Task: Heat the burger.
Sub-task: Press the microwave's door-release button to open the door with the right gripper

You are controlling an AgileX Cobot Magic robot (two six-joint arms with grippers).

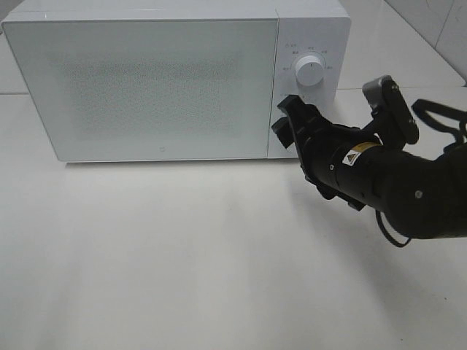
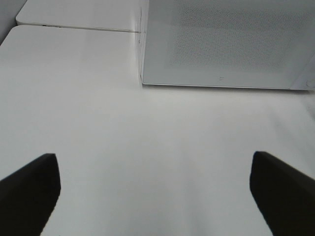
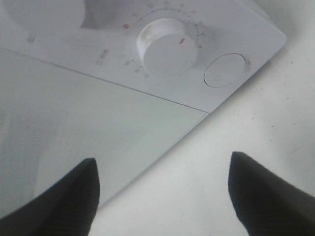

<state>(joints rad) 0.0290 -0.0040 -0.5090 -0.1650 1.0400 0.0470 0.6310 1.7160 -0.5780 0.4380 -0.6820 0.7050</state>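
**Microwave shut, right arm at the control panel, burger out of sight**

Exterior high view:
- White microwave oven (image 1: pixel 175 10) stands at the back of a white tabletop (image 1: pixel 182 262).
- Its door (image 1: pixel 146 84) is closed. The front is frosted and speckled grey, and nothing behind it can be made out.
- The control panel (image 1: pixel 321 36) is on the right of the door, with a white timer dial (image 1: pixel 311 71) near its top.
- The black right gripper (image 1: pixel 286 117) is raised off the table. It points at the lower panel, close to the seam with the door, jaws apart and holding nothing. I cannot tell whether it touches the front.
- The burger is not visible here. I cannot tell where it is or how it looks.

Left wrist view:
- The left gripper (image 2: pixel 157 196) is over bare tabletop with its dark fingers (image 2: pixel 29 191) spread wide and nothing between them.
- The microwave's closed door lies ahead, well apart from the fingertips.
- No burger to be seen.

Right wrist view:
- The two dark fingers (image 3: pixel 266 191) are parted, with only tabletop and the door's lower corner in the gap.
- The timer dial is ahead, with tick marks ringing it.
- A round button (image 3: pixel 225 70) sits beside the dial, near the panel's corner.
- The burger does not show here either.
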